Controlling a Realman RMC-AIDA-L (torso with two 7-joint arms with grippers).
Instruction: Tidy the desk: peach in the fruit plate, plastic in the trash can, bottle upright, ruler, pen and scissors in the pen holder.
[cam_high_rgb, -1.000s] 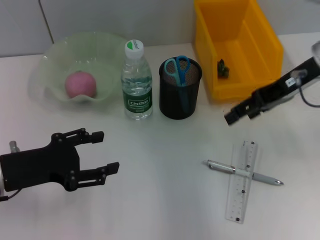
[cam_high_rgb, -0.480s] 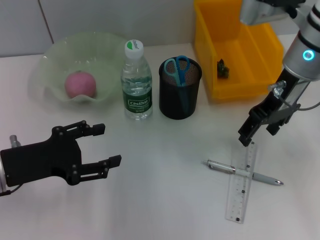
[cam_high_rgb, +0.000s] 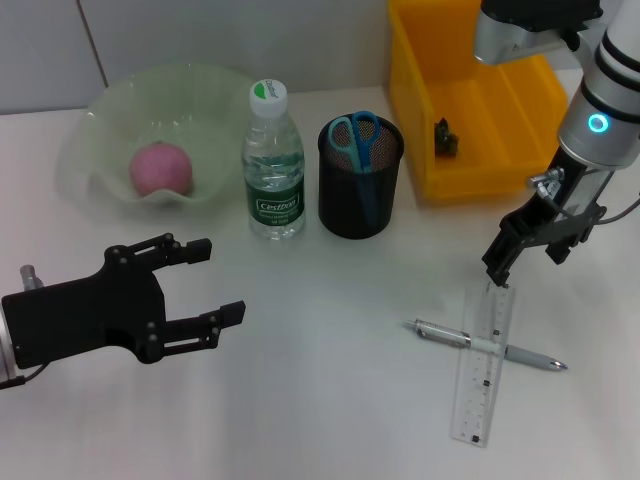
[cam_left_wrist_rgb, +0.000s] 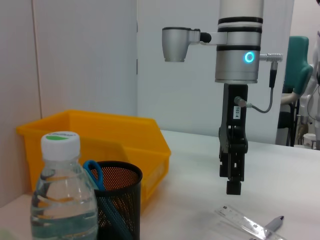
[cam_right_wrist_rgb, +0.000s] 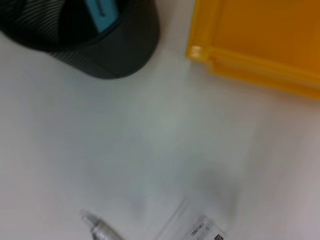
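Right gripper (cam_high_rgb: 497, 270) fingertips hang just above far end of ruler (cam_high_rgb: 481, 364), spread wide. Ruler flat on desk (cam_high_rgb: 320, 400), pen (cam_high_rgb: 489, 345) lying across it. Right arm descends from above yellow bin (cam_high_rgb: 470, 90), wrist pointing down. Left gripper (cam_high_rgb: 208, 281) spread wide, holding nothing, low over desk well apart from ruler. Scissors (cam_high_rgb: 357, 135) in pen holder (cam_high_rgb: 359, 178).

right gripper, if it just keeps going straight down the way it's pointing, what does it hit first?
Most likely the far end of the ruler: the right gripper hangs just above it, pointing down. Exact depth is unclear; otherwise it meets the table.
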